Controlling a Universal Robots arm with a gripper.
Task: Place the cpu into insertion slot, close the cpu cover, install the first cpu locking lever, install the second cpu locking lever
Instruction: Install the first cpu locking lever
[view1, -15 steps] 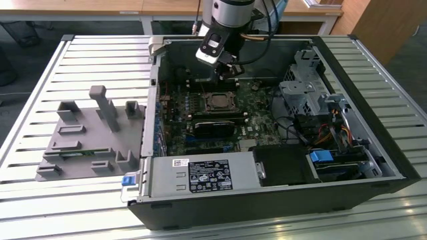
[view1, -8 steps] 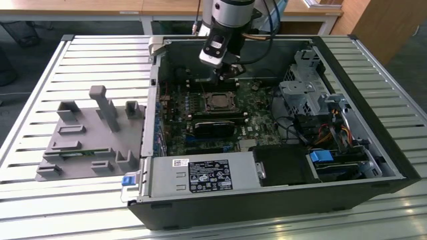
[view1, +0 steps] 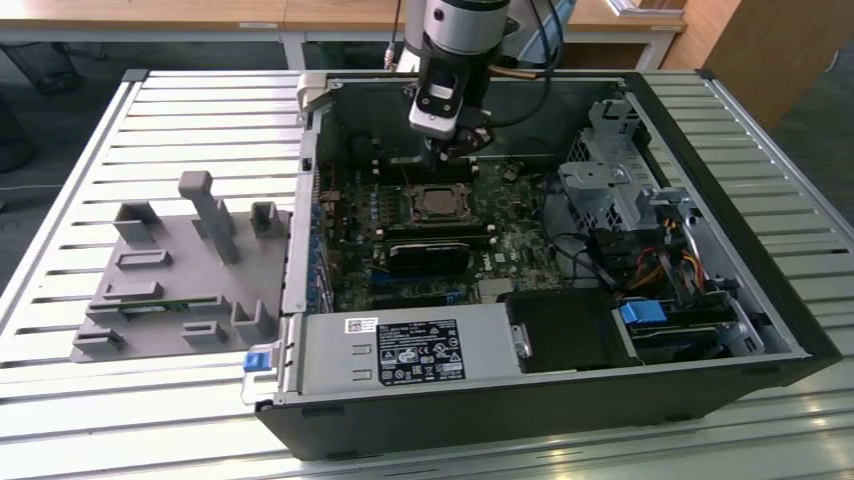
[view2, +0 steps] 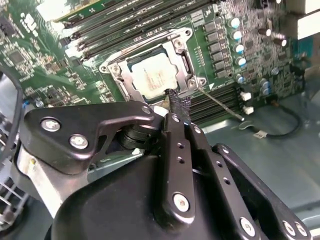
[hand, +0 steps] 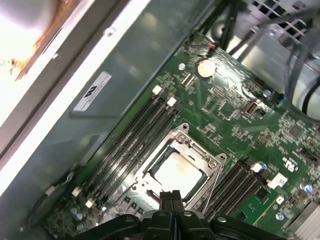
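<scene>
1. We see the gripper inside the open computer case, just above the motherboard.
2. Its fingers are pressed together, grasping nothing (plain in both wrist views).
3. The cpu lies in the insertion slot, with the cpu cover flat around it.
4. A thin locking lever juts from the cover's corner, near the gripper.

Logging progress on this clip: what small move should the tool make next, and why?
Probably shift across onto the jutting locking lever and press it down: the cpu lies seated under the cpu cover, and the shut tool is at the cover's edge.
</scene>
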